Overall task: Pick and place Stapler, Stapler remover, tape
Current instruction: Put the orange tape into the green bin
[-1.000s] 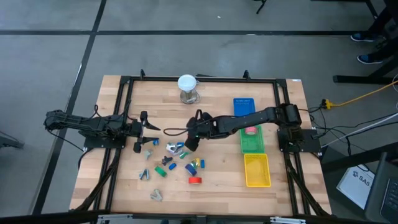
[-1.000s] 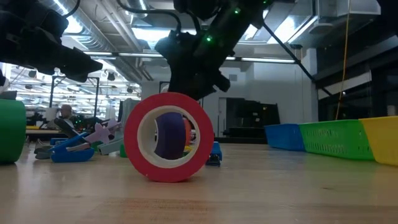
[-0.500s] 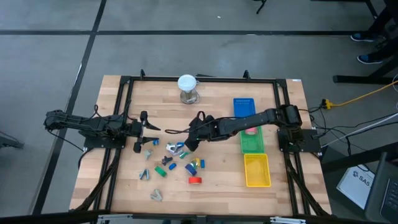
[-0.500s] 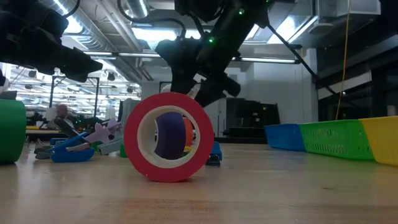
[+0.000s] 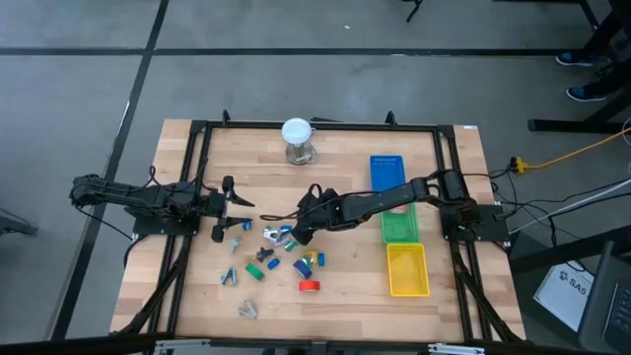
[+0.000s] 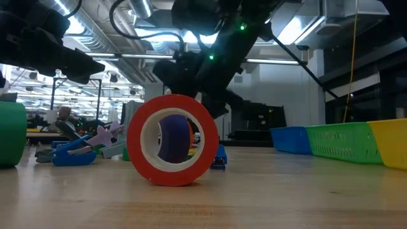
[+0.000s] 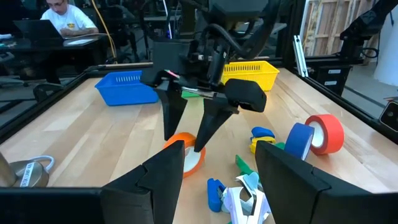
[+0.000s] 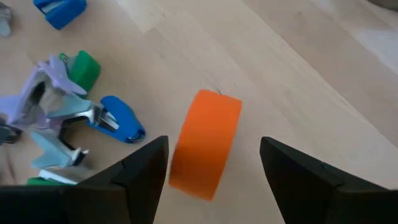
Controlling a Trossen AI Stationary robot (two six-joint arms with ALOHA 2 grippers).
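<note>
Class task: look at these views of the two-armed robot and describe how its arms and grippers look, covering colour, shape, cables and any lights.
Both arms are dark, slim and jointed, with black cables looping beside them. The right gripper has two tapering, wedge-like black fingers; a small green light glows on its arm in the low view. The left gripper has the same dark two-finger jaws, broad and angular in its own wrist view.

We see three bins (image 5: 402, 225) in row along bench (image 5: 335, 296) right edge. Cup (image 5: 297, 140) near far edge, centre. Tape rolls (image 5: 309, 286) and staplers (image 5: 273, 235) clustered mid-bench toward near edge. We place right gripper (image 5: 297, 235) over cluster, left gripper (image 5: 237, 205) toward left edge.
</note>
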